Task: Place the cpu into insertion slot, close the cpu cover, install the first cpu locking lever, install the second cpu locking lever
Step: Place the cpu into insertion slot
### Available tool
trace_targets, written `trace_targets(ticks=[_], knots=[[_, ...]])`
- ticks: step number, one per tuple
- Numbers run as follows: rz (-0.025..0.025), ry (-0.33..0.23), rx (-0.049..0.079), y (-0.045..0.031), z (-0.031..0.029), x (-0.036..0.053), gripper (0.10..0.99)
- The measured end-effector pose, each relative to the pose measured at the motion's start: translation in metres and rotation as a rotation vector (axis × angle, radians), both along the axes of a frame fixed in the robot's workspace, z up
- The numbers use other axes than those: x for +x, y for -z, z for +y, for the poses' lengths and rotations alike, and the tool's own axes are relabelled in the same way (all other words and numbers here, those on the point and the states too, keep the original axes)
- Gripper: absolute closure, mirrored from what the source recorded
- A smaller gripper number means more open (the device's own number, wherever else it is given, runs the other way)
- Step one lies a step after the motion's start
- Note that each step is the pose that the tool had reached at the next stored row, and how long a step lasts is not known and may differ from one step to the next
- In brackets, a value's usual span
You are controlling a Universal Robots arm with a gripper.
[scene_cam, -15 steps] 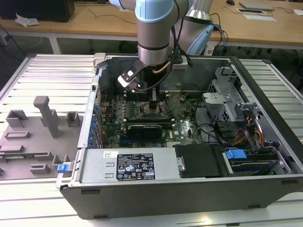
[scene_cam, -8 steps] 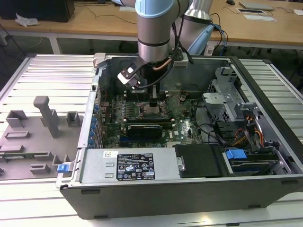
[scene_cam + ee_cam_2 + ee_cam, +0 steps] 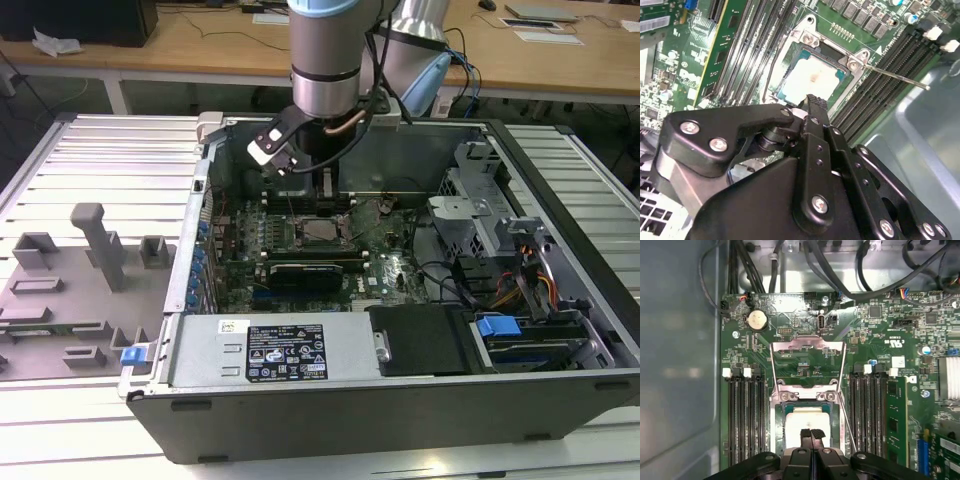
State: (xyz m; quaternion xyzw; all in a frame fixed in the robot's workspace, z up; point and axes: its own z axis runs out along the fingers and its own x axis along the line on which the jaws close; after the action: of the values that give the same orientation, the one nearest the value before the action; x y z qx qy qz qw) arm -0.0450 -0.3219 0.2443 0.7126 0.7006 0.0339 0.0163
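Exterior view, its left to its right:
- 1 grey fixture tray [image 3: 60, 300] with at least 3 upright blocks. The frame edge cuts it off, so there's no full count.
- 1 open PC case [image 3: 300, 430] on the slatted table [image 3: 110, 150]. 1 blue tab [image 3: 140, 355] sits at its corner.
- Inside the case: 1 green motherboard [image 3: 390, 265] and 1 long black card [image 3: 305, 272].
- 1 arm [image 3: 325, 60] drops in from above, its upper part cut off by the frame. The gripper [image 3: 322, 188] hangs right over the socket.
- 1 drive cage [image 3: 480, 215] at the exterior view's right, with a second blue tab [image 3: 498, 326] below it.

Wrist views:
- 1 cpu [image 3: 812, 77] [image 3: 797, 420] is seated in the 1 insertion slot [image 3: 831, 50], pale top up.
- 1 cpu cover [image 3: 807, 344] is swung up and open. The board shows through its window.
- 1 locking lever [image 3: 895, 76] [image 3: 847, 425] is clear: a thin rod sticking out from the socket corner across the memory slots [image 3: 747, 415]. A second lever I can't make out for certain.
- 2 banks of memory slots, 1 on each side of the socket. 4 white latches [image 3: 726, 372] show in the first wrist view.
- 1 coin cell [image 3: 756, 319].

Jaws: fully closed, tips [image 3: 812, 434] [image 3: 813, 102] pressed together with nothing between them, poised over the cpu.

Hidden: the gripper body covers 1 edge of the cpu and socket in both wrist views. Can't tell whether the tips touch the cpu top.
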Motion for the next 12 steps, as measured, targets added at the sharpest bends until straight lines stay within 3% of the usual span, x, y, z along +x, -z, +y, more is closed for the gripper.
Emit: trace_targets(ticks=[7,12], knots=[[-0.0004,0.000,0.000,-0.0185,0.0000,0.0000,0.980],[-0.0009,0.000,0.000,-0.0184,0.0000,0.0000,0.980]])
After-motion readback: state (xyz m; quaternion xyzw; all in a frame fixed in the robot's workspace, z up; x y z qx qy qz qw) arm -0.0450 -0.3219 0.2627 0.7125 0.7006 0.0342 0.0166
